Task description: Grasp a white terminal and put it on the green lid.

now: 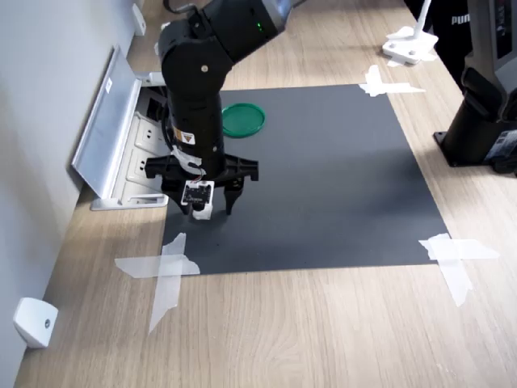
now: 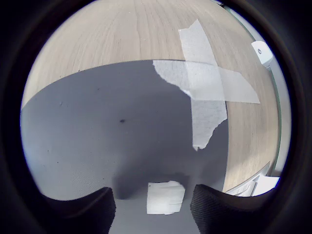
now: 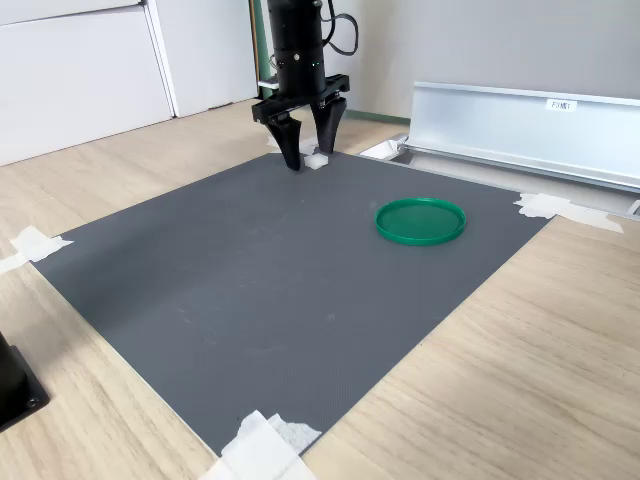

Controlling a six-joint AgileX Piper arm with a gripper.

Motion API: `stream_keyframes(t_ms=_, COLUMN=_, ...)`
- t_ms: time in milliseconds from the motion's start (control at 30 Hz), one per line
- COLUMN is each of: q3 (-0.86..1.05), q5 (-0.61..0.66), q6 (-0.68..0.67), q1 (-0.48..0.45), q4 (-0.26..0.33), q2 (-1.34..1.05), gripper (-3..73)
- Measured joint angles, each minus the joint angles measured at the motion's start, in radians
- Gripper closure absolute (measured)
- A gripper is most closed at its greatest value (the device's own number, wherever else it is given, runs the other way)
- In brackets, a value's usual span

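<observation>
Arm posed nearly vertical over the near-left corner region of the dark mat (image 1: 323, 178) in the first exterior view, wrist pointing straight down, so that the gripper (image 1: 212, 206) stands with its tips at or just above the mat surface. The jaws are spread apart, not clenched, and the white terminal (image 2: 165, 197) lies on the mat in the gap between them; in the wrist view a margin of mat shows on each side of the piece, so neither finger (image 2: 80, 209) appears to touch it. In the second exterior view the same arrangement appears at the far corner of the mat, the gripper (image 3: 309, 158) straddling the white terminal (image 3: 316, 160). Just beyond the fingertips in the wrist view runs the mat edge, held to the wooden desk (image 1: 323, 331) by a cross of white tape (image 2: 207, 87); the grasp site is therefore close to the mat's border and corner. The green lid (image 1: 242, 120) lies flat on the mat, well apart from the terminal, farther from the camera along the first exterior view's left edge of the mat and partly hidden behind the arm; in the second exterior view the green lid (image 3: 421, 220) sits unobstructed, with bare mat between it and the gripper. A metal tray-like fixture (image 1: 109, 133) borders the mat beside the arm.
</observation>
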Motion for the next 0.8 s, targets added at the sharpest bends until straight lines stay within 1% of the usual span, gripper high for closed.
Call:
stream_keyframes(t_ms=167, q3=0.0, q5=-0.016, q6=0.003, q1=0.0, q4=0.005, q2=0.0, gripper=6.2)
stream_keyframes(t_ms=267, q3=0.0, q5=-0.018, q6=0.018, q1=0.0, q4=0.019, q2=0.002, gripper=7.4)
stream_keyframes(t_ms=533, q3=-0.027, q5=-0.01, q6=0.063, q1=0.0, q4=0.015, q2=0.033, gripper=11.4)
stream_keyframes(t_ms=600, q3=-0.038, q5=-0.008, q6=0.068, q1=0.0, q4=0.014, q2=0.035, gripper=13.9)
stream_keyframes(t_ms=667, q3=-0.045, q5=-0.007, q6=0.069, q1=0.0, q4=0.014, q2=0.035, gripper=18.1)
stream_keyframes(t_ms=767, q3=-0.046, q5=0.004, q6=0.073, q1=0.0, q4=0.005, q2=0.035, gripper=26.7)
stream_keyframes(t_ms=800, q3=-0.046, q5=0.013, q6=0.078, q1=0.0, q4=0.005, q2=0.035, gripper=30.6)
